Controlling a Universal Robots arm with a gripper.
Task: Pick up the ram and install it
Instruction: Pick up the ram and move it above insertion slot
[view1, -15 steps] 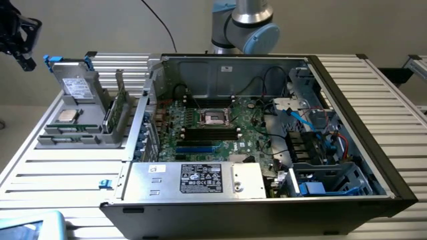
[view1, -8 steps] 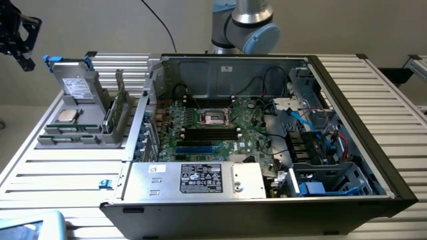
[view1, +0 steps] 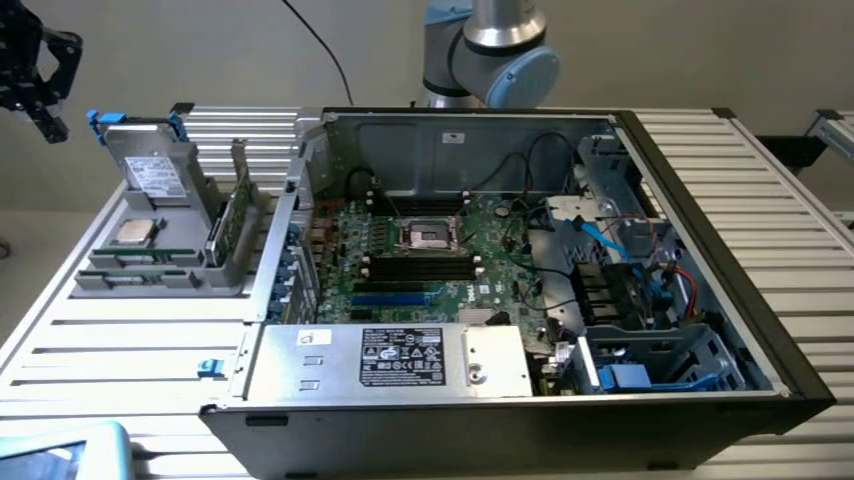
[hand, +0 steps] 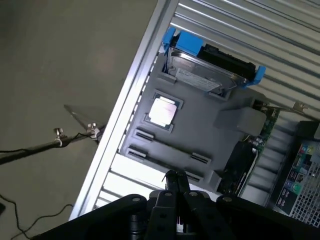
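We see the gripper (hand: 175, 178) with its fingers pressed together, hanging in the upper left corner of the exterior view, well apart from the ram (view1: 138, 259). The ram sits in a slot of the gray tray (view1: 214, 268) at middle left, just in front of the silver chip (view1: 134, 232). The open computer case (view1: 747, 300) stands beside the tray, filling the centre and right.

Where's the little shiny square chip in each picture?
Exterior view: the square chip lies on the grey holder, toward the exterior view's left of the open computer case.
Wrist view: the square chip sits in a square pocket of the grey holder, between the drive and the long slots.
Shared landmark: the hard drive with blue ends, on the same holder.
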